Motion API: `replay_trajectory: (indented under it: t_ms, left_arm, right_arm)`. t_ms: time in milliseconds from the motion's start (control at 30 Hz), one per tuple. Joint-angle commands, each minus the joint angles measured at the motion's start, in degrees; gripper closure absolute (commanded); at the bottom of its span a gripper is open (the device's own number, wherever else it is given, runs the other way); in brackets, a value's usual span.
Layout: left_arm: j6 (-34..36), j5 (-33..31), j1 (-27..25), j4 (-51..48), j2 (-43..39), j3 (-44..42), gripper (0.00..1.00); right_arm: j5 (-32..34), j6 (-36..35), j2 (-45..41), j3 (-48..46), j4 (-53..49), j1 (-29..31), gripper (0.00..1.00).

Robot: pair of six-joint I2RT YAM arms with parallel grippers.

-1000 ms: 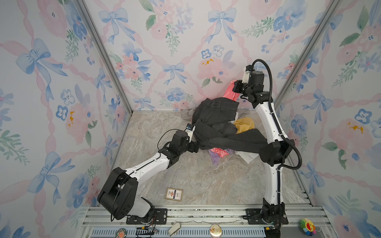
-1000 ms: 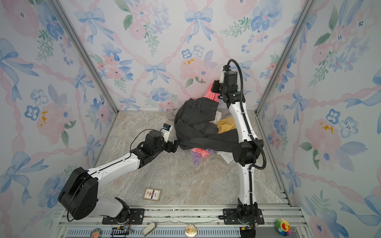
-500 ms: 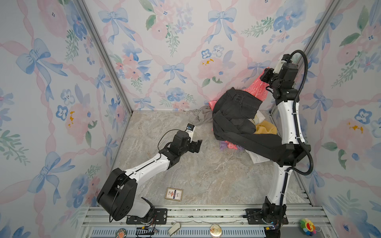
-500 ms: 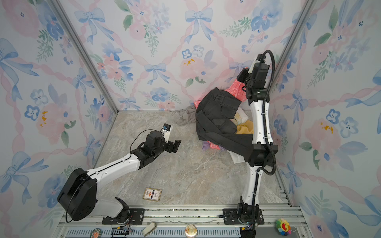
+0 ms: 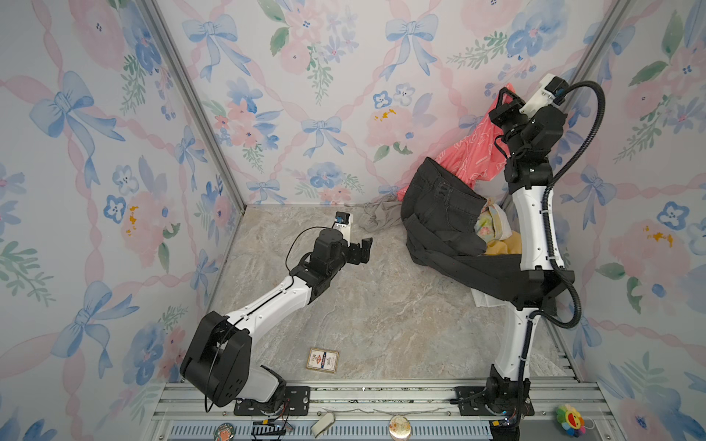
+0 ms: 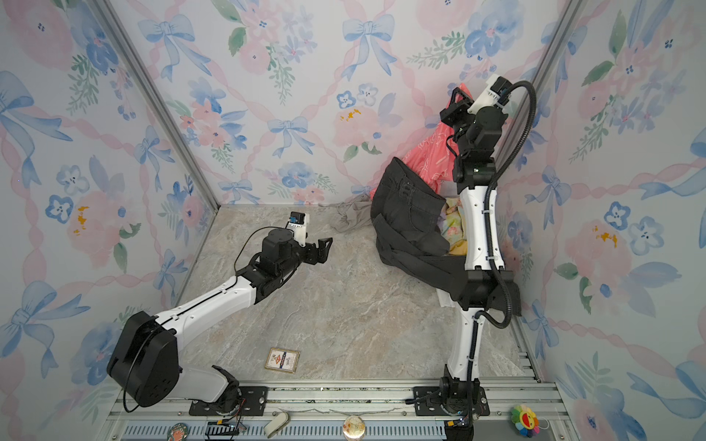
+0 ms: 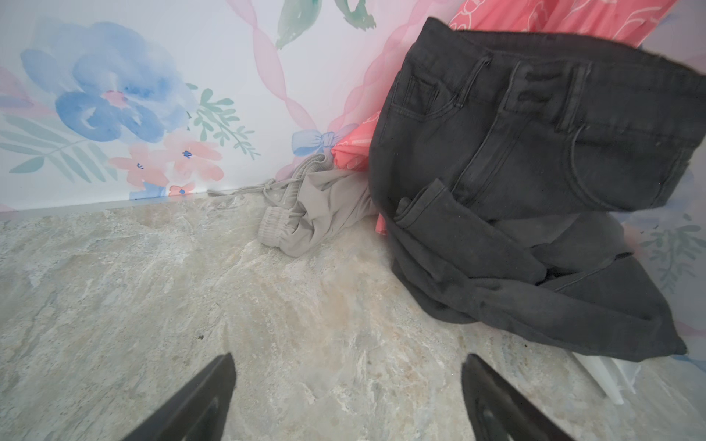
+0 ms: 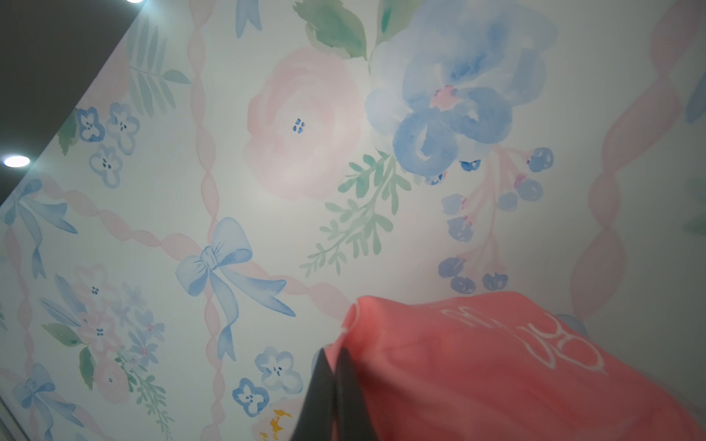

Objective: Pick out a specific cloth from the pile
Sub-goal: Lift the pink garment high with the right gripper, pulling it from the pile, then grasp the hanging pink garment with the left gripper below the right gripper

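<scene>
Two claws inspected. Left claw (image 5: 365,248) hovers over the bare counter (image 5: 382,313), jaws wide apart and empty, well apart from the pile (image 5: 496,244). Grey garment (image 5: 382,215) lies by the back wall, touching the black jeans (image 5: 439,214), which stretch beneath the right arm. The cloth (image 5: 472,152) hangs behind the jeans, its upper edge clamped in the right claw (image 5: 504,100), high in the back right corner.

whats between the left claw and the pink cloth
Bare floor, then the jeans, which cover most of the cloth from the open left claw's side. The left wrist view shows it best.
</scene>
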Motion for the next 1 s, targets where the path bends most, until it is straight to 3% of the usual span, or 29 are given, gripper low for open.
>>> replay_trajectory:
  t_ms: [0,233,533,667,833,967]
  left_arm:
    - [-2.63,3.96,0.07,4.80,1.55,5.52,0.06]
    - [-2.34,9.16,-2.27,7.14,10.07,18.71,0.06]
    - [-0.55,10.07,-7.32,11.22,29.73,39.41,0.05]
    - [1.63,11.11,-9.68,12.76,38.38,52.36,0.04]
    - [5.63,6.15,-10.75,12.03,48.54,68.10,0.02]
    - [9.45,3.35,-11.23,11.62,54.45,75.86,0.02]
  right_arm:
    - [-1.82,3.14,-8.34,1.81,12.89,1.83,1.00]
    - [-6.66,2.62,-11.27,-0.29,9.91,4.14,1.00]
    - [-10.93,0.26,-15.14,-7.45,6.37,5.69,1.00]
    - [-12.21,0.09,-15.87,-8.54,5.23,5.70,1.00]
    - [-13.56,1.07,-18.35,-13.91,7.71,5.72,1.00]
    - [-14.53,2.61,-19.99,-17.97,10.06,5.79,1.00]
